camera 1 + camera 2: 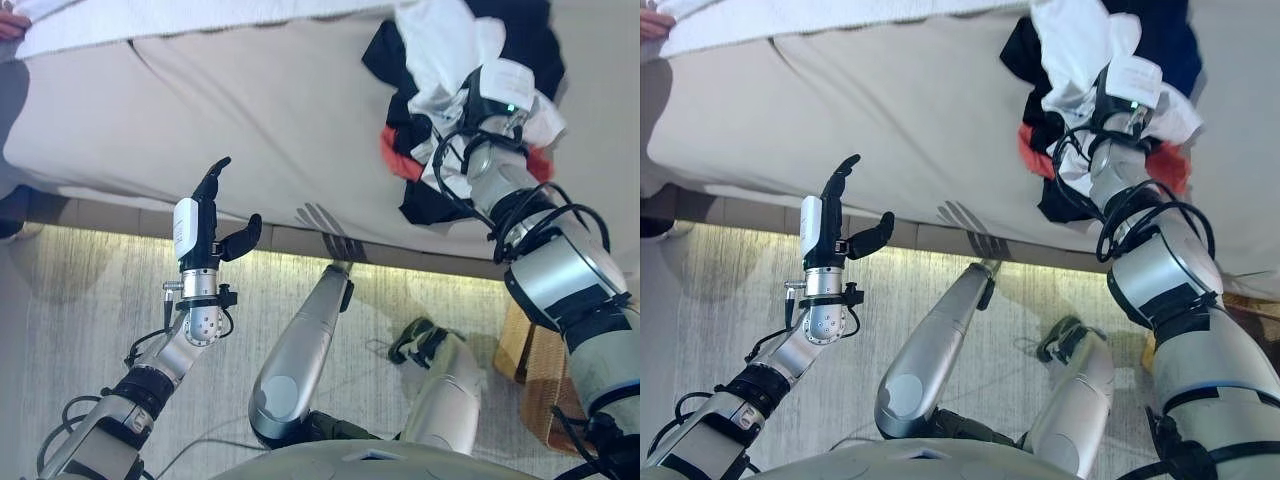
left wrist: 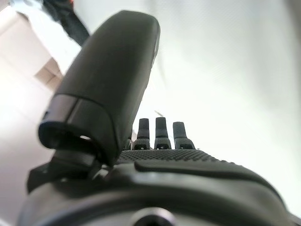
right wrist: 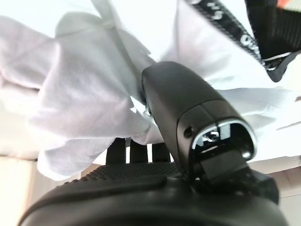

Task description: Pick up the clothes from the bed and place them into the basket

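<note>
Bed: beige mattress [image 1: 260, 110] fills the upper part of the head views, a white textured cover [image 1: 150, 22] along its far edge; pale wood-grain floor [image 1: 70, 300] below its near side.
Person: a fingertip [image 1: 10, 25] shows at the far left corner, on the white cover.
Left hand: left hand [image 1: 205, 215] raised over the bed's near edge, well apart from the pile; fingers straight, thumb spread, holding nothing. Its wrist view shows bare mattress past the fingers and an edge of the heap at the top left.
Clothes: heap [image 1: 450, 100] on the right part of the bed, with a white garment [image 3: 80, 89] on top, black pieces [image 1: 525, 35] under and around it, and a red-orange piece [image 1: 398, 158] at the near edge.
Right hand: right hand [image 3: 188, 108] is pushed into the heap. In its wrist view the thumb lies against a fold of white cloth, fingers half buried beneath it; whether they have closed on the cloth I cannot tell.
Basket: woven basket [image 1: 535, 365] on the floor, low right, just beside the right arm, mostly hidden behind it.
Step in hand (judgement): taking hold of the white garment.
Doing it well: gather a thick fold, not a single layer, between thumb and fingers; lift straight up so that tangled black straps either come clear or fall away; then carry down and right to the basket, keeping trailing cloth off the bed edge.
Risk: a thin pinch may slip.
</note>
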